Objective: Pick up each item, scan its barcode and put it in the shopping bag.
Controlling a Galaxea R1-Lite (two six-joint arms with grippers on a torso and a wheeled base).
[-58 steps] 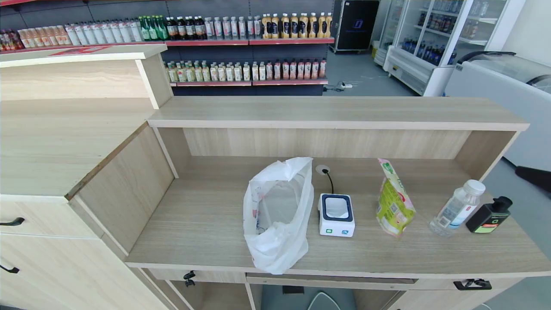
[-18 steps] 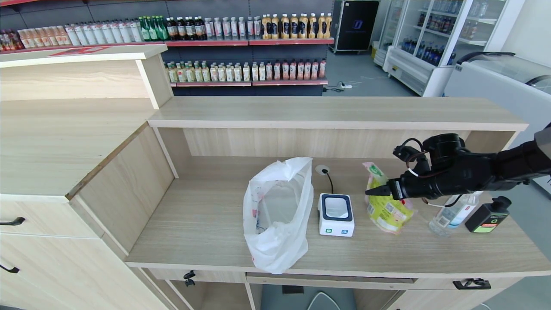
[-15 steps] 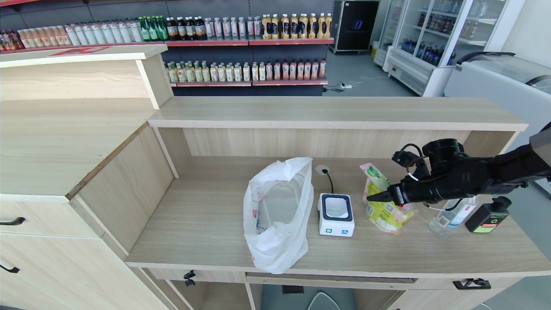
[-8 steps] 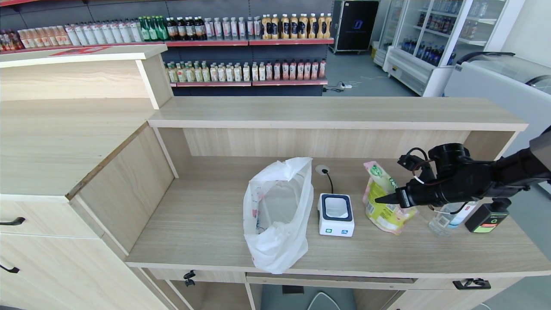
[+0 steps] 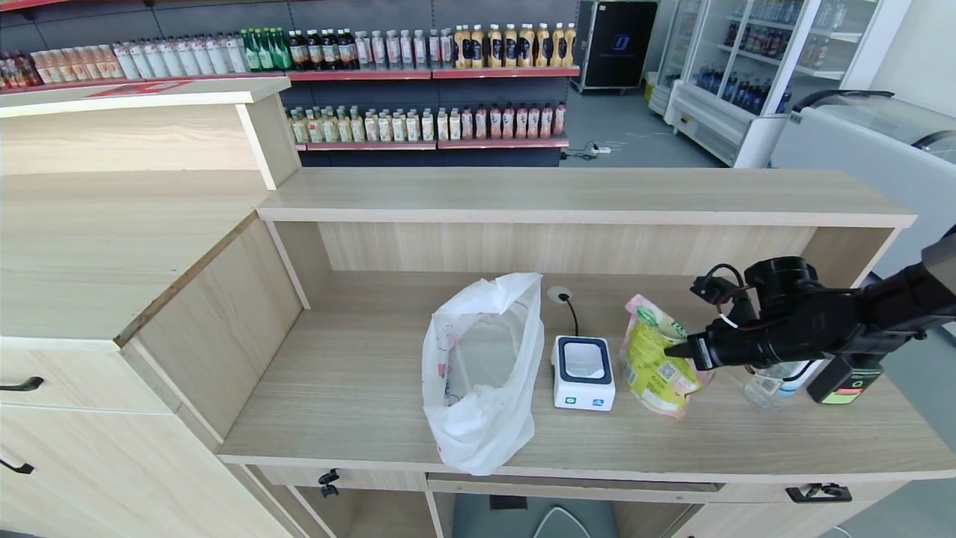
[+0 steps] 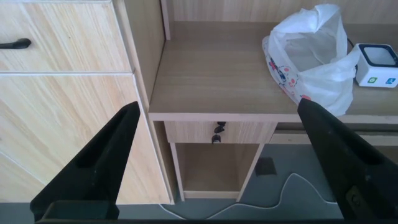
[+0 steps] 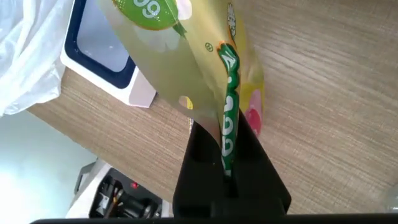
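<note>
A raised ledge (image 5: 582,194) walls the counter's (image 5: 351,388) back. Right gripper (image 5: 678,349) clamps the pouch's (image 5: 650,370) side edge, just beside the scanner (image 5: 583,371). Left gripper (image 6: 217,104) gapes, empty.

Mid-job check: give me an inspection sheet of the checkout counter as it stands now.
Surface: wooden counter, no spills seen.
Job's things: white shopping bag open-mouthed, left of barcode scanner; green snack pouch right of scanner, gripped; clear bottle and black bottle at the right end.
Clutter: nothing seen.
Grippers: right gripper jaws shut on the pouch's edge; left gripper jaws open, empty.
Cables: scanner cable runs back into a counter hole.
Surroundings: drink shelves and glass-door fridges behind.
</note>
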